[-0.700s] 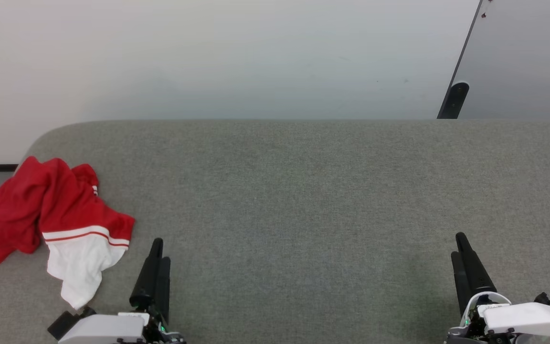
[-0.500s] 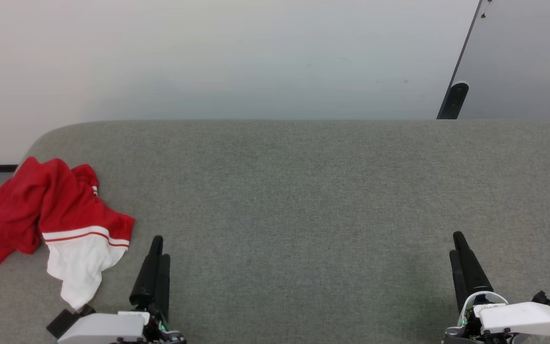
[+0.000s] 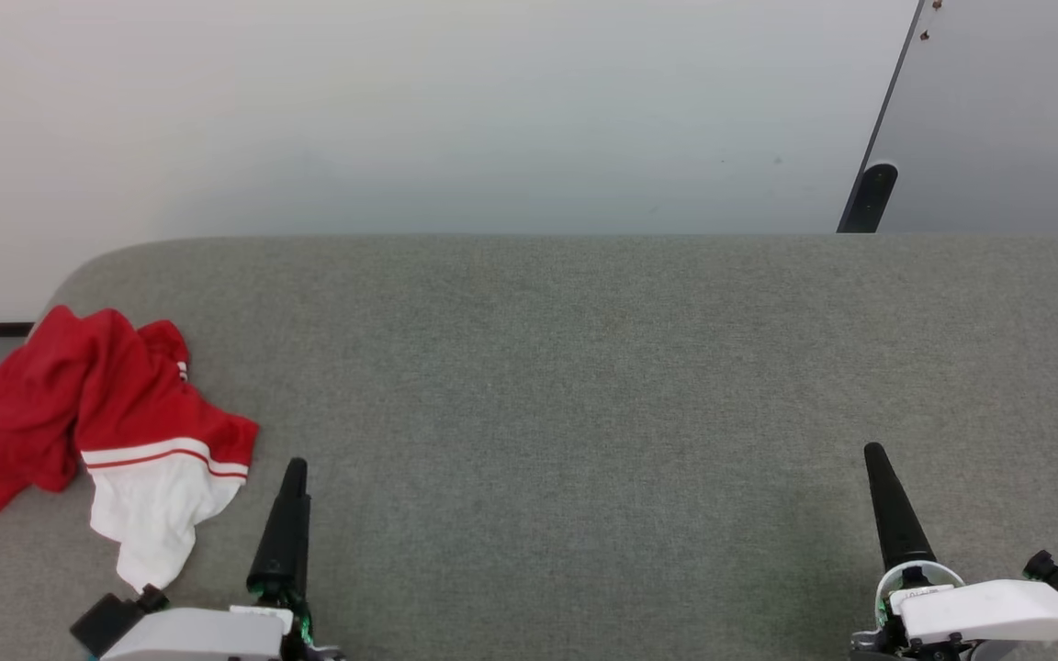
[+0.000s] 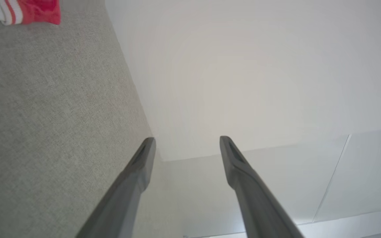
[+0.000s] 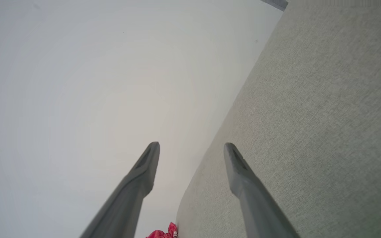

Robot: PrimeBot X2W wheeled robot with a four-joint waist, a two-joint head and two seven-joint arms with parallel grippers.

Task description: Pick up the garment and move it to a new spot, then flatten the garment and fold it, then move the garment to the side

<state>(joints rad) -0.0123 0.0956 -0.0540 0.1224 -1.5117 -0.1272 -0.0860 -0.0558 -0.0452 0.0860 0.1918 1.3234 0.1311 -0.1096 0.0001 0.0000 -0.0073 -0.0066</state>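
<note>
We're right at the start here: step one, picking up the shirt (image 3: 116,413), hasn't started yet. It's sitting in a crumpled heap at the left edge of the gray fabric-topped desk (image 3: 584,367). The red body is bunched up, and one white sleeve (image 3: 157,514) with the striped trim flops toward us. The far left bit of red seems to droop over the edge, but we can't say for sure.

The left end effector (image 3: 293,468) is well above the desk, fingers spread wide with nothing between them, which is easy to see in its wrist view. The right end effector (image 3: 874,452) is the same, wide open and empty.

From the left end effector the shirt is near, at about 9 to 10 o'clock, and not touching. The sleeve is just beside it at roughly 8 o'clock. From the right one the shirt is well apart, out at 9 o'clock across the bare desk.

Our guess is the left arm takes this. It should swing out toward 10 o'clock, come down on the thick red bunch, close on a proper fold, then carry the shirt to the open middle of the desk. If it grabs only the sleeve, the rest will probably just drag along.
</note>
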